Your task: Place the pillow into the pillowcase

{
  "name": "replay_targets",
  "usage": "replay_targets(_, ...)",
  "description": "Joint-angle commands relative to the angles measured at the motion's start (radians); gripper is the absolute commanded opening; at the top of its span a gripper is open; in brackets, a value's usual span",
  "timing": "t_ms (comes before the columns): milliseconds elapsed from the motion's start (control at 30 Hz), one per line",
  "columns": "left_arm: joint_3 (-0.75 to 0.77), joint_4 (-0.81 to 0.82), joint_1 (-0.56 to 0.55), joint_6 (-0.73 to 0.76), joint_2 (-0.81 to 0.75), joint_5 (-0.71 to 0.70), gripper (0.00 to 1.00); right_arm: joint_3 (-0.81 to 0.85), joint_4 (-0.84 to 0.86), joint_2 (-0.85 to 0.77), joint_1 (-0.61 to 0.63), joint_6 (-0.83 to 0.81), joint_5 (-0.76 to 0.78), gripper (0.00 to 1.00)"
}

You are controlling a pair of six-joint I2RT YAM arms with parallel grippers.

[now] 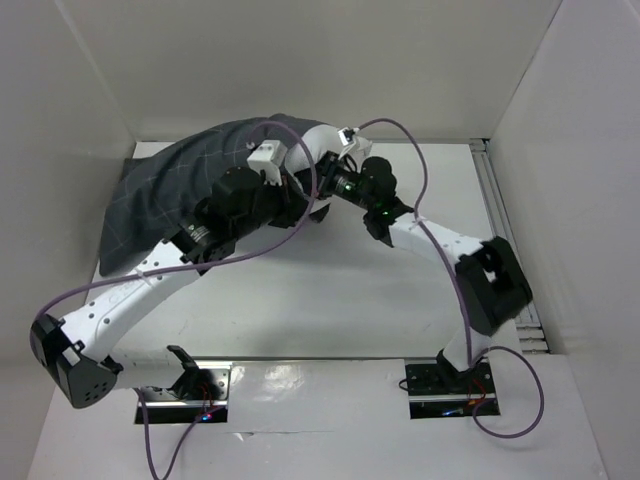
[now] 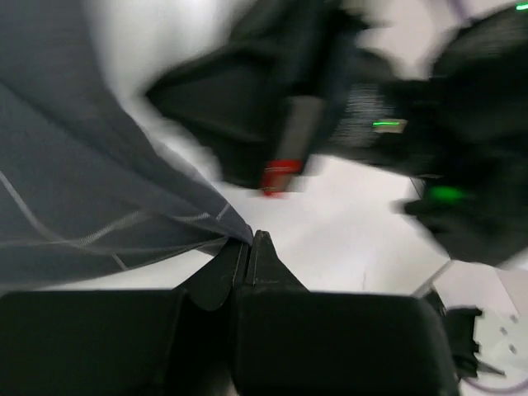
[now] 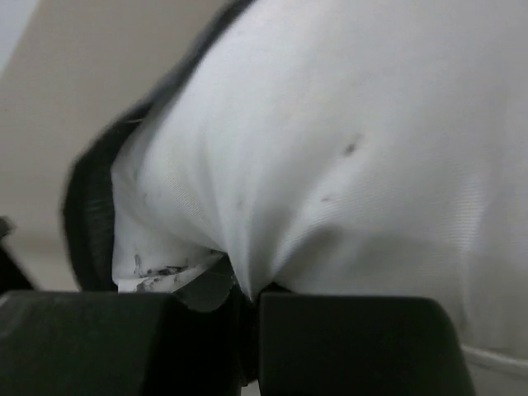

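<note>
White walls (image 1: 300, 60) are enclosing a white table (image 1: 330, 290). The pillowcase (image 1: 165, 195) is lying at its far left, bulging with the pillow (image 1: 320, 140) mostly inside it. Only a white end is poking out of the opening toward the right.

The left end effector (image 2: 250, 250) is pressing its fingers together on a grey hem of the pillowcase at the mouth. The right end effector (image 3: 246, 297) is pinching a fold of the pillow's white fabric, with the dark rim of the case showing just beside it on the left.

Judging by this, the stuffing step is nearing its end: one side is holding the mouth while the other is working the exposed end in. The next move is probably calling for the right end effector to push the pinched end left, deeper into the case. The left end effector would meanwhile be drawing the hem right over it, taking care that the thin hem is not slipping from its grip.
</note>
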Motion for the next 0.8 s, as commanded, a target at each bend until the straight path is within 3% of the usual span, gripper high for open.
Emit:
replay_targets(0,0.116,0.163,-0.046,-0.02,0.053,0.31,0.0,-0.082,0.147,0.212,0.053,0.072,-0.002,0.0)
replay_targets(133,0.097,0.189,-0.046,-0.073,0.062,0.347,0.0,-0.109,0.188,0.272,0.064,0.091,-0.002,0.0)
replay_targets(333,-0.067,0.242,-0.046,-0.129,-0.062,0.347,0.0,-0.255,0.269,0.234,0.055,0.112,-0.059,0.0)
replay_targets(433,-0.088,0.138,-0.046,-0.12,-0.1,0.29,0.0,-0.344,0.281,0.168,0.055,0.122,-0.086,0.0)
replay_targets(467,-0.079,0.109,-0.046,-0.089,-0.112,0.267,0.04,-0.369,0.292,0.146,0.055,0.131,-0.098,0.0)
replay_targets(500,-0.058,0.082,-0.046,-0.069,-0.113,0.267,0.36,-0.393,0.292,0.102,0.066,0.131,-0.098,0.0)
replay_targets(533,-0.042,0.051,-0.046,-0.049,-0.113,0.267,0.61,-0.433,0.272,0.079,0.076,0.122,-0.099,0.0)
replay_targets(600,0.017,-0.037,-0.037,-0.008,-0.113,0.232,0.91,-0.481,0.173,0.002,0.101,0.083,-0.109,0.02)
replay_targets(667,0.065,-0.084,-0.037,0.019,-0.102,0.214,0.97,-0.493,0.055,-0.058,0.124,0.034,-0.068,0.05)
replay_targets(700,0.115,-0.125,-0.025,0.037,-0.084,0.189,0.97,-0.481,-0.171,-0.122,0.156,-0.037,-0.019,0.08)
replay_targets(767,0.168,-0.158,-0.014,0.065,-0.039,0.174,0.85,-0.444,-0.414,-0.176,0.19,-0.099,0.169,0.21)
